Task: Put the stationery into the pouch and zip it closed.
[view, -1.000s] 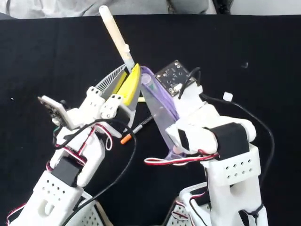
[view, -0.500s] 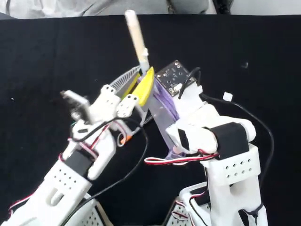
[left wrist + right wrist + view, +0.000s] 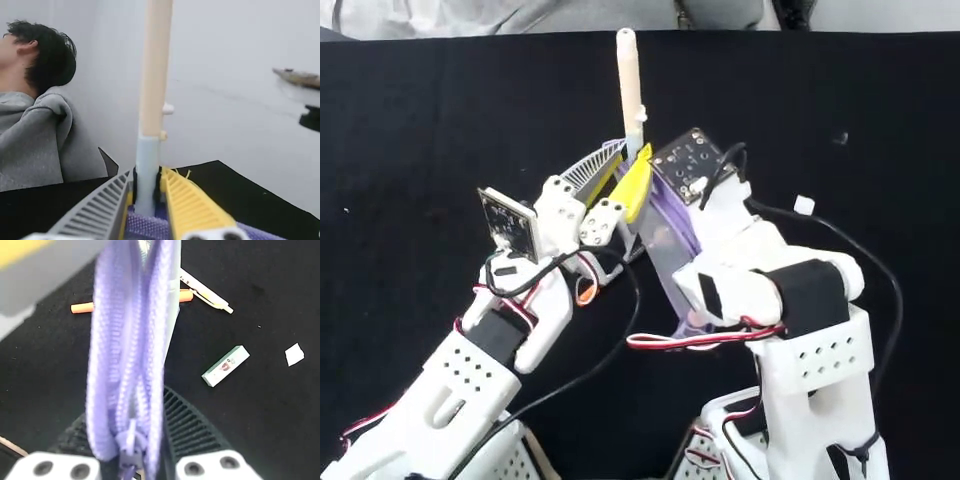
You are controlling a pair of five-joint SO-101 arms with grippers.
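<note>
Lilac pouch; cream pen; orange marker; black table.

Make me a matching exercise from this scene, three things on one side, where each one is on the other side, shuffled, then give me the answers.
Things:
1. cream pen
2. purple pouch
3. small white block

Places:
A. lying on the black table
B. clamped in the left gripper
C. held in the right gripper

Pairs: 1-B, 2-C, 3-A
</note>
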